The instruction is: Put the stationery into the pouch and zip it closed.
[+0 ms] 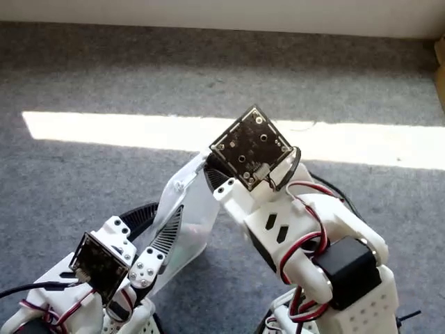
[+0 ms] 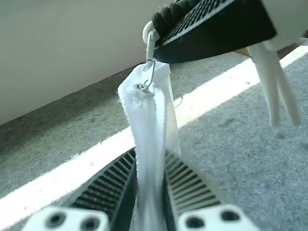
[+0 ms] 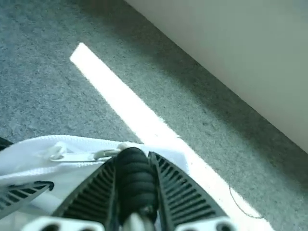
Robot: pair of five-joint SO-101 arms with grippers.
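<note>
We log pouch (image 2: pixel 150 130): smooth pale plastic | zip pull (image 2: pixel 150 62): shiny metal | carpet (image 2: pixel 250 144) below left gripper (image 2: pixel 150 161): rough, matt.

We see white translucent fabric pouch (image 1: pixel 182 229) stretched between both arms, barring passage between them. Left gripper (image 2: pixel 150 156) clamps pouch's near end. Right gripper (image 3: pixel 134 159) pinches black cord loop (image 3: pixel 137 187) on zipper pull at far end. Beyond pouch we find broad grey carpet (image 1: pixel 104 69), sunlit strip across it, running to pale wall (image 1: pixel 208 10). Carpet also lies open outside each arm.
</note>
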